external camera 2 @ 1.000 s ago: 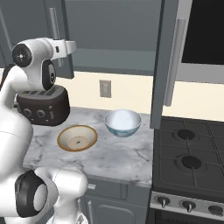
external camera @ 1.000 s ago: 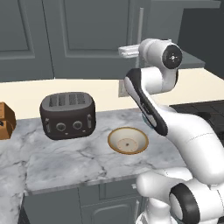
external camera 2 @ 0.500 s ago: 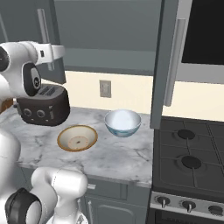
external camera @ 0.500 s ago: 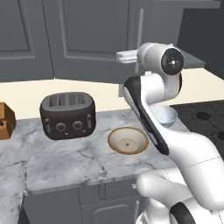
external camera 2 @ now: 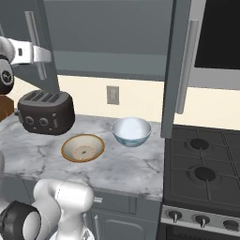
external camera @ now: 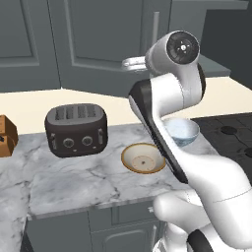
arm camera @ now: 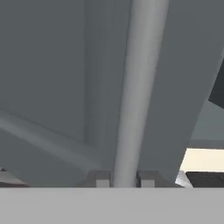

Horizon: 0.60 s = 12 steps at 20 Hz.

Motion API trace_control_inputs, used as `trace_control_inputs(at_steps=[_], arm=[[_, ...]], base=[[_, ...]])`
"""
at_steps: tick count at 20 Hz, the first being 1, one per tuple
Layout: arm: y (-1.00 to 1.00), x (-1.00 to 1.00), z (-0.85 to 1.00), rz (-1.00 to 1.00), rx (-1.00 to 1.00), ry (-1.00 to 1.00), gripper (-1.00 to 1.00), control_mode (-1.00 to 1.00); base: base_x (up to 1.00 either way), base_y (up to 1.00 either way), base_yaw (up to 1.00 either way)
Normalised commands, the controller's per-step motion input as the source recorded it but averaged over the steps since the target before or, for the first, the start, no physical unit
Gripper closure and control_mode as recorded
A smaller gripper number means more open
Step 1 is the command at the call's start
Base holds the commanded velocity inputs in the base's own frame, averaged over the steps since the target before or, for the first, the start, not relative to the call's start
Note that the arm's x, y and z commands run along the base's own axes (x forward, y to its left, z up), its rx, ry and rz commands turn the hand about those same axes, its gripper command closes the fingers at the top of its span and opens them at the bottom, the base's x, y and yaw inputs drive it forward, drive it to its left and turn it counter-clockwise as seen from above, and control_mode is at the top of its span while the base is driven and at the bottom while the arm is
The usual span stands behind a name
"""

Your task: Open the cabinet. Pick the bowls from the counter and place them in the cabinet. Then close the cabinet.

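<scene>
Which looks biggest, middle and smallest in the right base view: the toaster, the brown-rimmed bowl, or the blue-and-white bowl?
1. The toaster looks biggest.
2 and 3. The brown-rimmed bowl and the blue-and-white bowl look about as wide as each other. The blue-and-white one is deeper, the brown-rimmed one flatter and nearer the camera, so I won't rank those two.

Veined marble counter (external camera: 74, 182), brushed-metal handle (arm camera: 138, 96), matt cabinet (arm camera: 52, 78)
</scene>
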Motion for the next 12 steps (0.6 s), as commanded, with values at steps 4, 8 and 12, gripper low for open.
trace_control_inputs(at_steps=[4,8,12], arm=[[0.67,-0.64,-0.32,-0.05,0.00,0.00,1.00,-1.00],[0.61,-0.49,-0.23,-0.05,0.00,0.02,1.00,-1.00],[-0.01,-0.25,0.03,-0.04,0.00,-0.02,1.00,-1.00]], base=[[0.00,0.00,0.00],[0.00,0.00,0.00],[0.00,0.00,0.00]])
